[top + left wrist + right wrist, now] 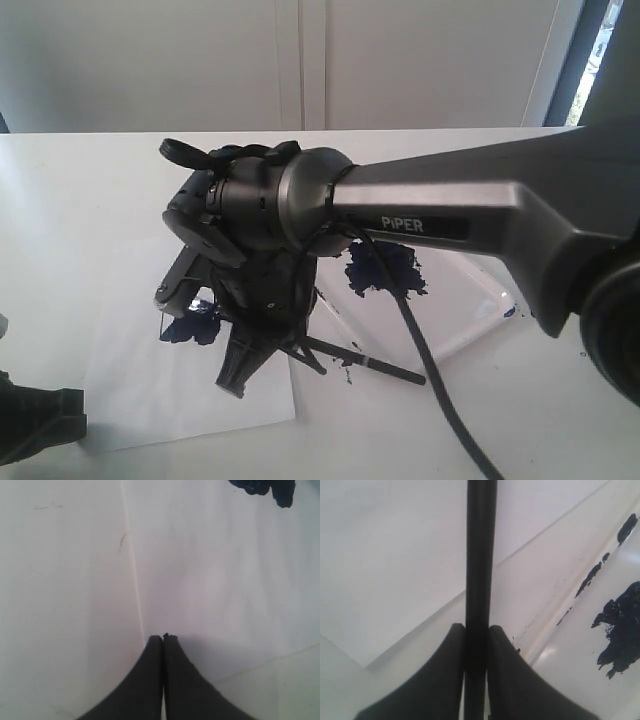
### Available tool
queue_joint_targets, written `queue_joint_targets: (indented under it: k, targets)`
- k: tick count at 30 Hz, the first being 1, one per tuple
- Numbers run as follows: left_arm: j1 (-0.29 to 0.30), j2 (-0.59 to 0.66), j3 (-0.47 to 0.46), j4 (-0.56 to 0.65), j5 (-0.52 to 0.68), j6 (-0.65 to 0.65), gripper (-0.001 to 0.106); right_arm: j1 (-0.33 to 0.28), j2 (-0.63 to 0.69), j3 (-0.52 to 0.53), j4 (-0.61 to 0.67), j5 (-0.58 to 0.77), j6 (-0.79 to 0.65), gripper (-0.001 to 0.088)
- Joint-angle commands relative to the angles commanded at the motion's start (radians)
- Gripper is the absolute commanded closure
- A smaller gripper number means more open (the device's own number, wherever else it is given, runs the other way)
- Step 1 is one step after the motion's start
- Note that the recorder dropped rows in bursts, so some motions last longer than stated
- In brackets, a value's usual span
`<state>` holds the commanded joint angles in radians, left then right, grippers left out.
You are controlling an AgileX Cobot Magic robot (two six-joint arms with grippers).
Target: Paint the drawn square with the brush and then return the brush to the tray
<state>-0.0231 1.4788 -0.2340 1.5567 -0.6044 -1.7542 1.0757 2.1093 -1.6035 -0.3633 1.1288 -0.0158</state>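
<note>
Table (80, 180): a white surface fills the exterior view and carries everything else.
Right arm (470, 200): a large grey arm marked PiPER reaches in from the right and across the middle, its wrist bent down over the edge of the paper.
Paper sheet (180, 400): flat and white, it lies on the near left part of the table, just beside the tray.
The tray (470, 300): glossy white with a raised rim, it sits right of the paper, with a dark blue paint blotch (385, 268) inside and small blue flecks along its near rim.
Right gripper (476, 630): it points down at the border between paper and tray, its two black fingers clamped tight on the handle of the brush.
Left gripper (163, 637): it is held well above the table, fingers pressed together with nothing between them.
The brush (380, 367): a long thin black handle, held in the right gripper, slants out to the right over the tray's near corner; the bristles are hidden behind the gripper.
The drawn square (190, 325): on the paper just left of the right gripper, smeared dark blue and partly hidden by it.
</note>
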Motion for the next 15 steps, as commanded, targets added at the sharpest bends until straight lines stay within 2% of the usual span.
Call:
queue_joint_targets:
  k: [5,15]
  targets:
    - [0.0,0.0,0.0,0.0,0.0,0.0,0.105,-0.007,0.0,0.0,-0.062,0.052,0.031,0.0868]
    - [0.0,0.0,0.0,0.0,0.0,0.0,0.105,-0.028,-0.007,0.0,-0.015,0.061,0.01,0.0868]
